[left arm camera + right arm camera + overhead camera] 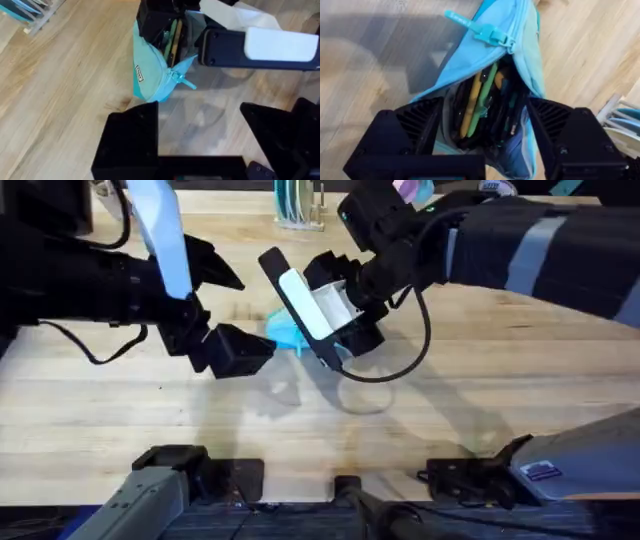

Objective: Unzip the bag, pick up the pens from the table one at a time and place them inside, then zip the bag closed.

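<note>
Left claw (238,350) gaped empty just beside the soft light blue fabric pouch (150,75) on the light wooden plank table (520,370). Right claw (485,125) straddled its open, pen-filled mouth, fingers spread. Limp cloth; best grip: zipper tab (490,34).

From overhead I see both arms crowded over the middle of the light wooden plank table (520,370). My right gripper (485,145) straddles the open mouth of the soft light blue fabric pouch (520,55), one black finger on each side, so that opening is blocked from above. Pens, among them a yellow and a green one (482,100), fill the gap between those fingers. My left gripper (200,145) hangs spread just beside the pouch's closed end, bare wood between its fingers. The zipper pull (182,80) juts toward the table's near edge. The table's near and right parts lie bare. A rack (298,205) stands at the far edge.
</note>
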{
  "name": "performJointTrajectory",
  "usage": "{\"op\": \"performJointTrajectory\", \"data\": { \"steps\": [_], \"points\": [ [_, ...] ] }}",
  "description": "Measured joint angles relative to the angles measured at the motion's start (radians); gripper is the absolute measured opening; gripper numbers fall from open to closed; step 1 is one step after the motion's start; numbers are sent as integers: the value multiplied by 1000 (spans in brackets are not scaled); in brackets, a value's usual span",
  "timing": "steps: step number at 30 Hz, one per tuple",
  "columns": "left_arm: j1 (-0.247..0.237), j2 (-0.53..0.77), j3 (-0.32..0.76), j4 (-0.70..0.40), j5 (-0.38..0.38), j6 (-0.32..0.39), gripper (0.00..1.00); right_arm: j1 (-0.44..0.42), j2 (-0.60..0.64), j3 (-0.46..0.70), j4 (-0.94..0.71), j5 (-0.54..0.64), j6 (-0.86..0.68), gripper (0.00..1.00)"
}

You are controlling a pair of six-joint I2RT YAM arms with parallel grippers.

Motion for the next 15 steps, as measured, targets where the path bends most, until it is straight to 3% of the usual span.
{"op": "performJointTrajectory", "data": {
  "steps": [6, 15],
  "points": [
    [0, 0, 0, 0, 0, 0, 993, 0, -14, 0, -5, 3, 58, 996],
    [0, 0, 0, 23, -4, 0, 993, -17, -189, 0, -19, -12, 393, 997]
  ]
}}
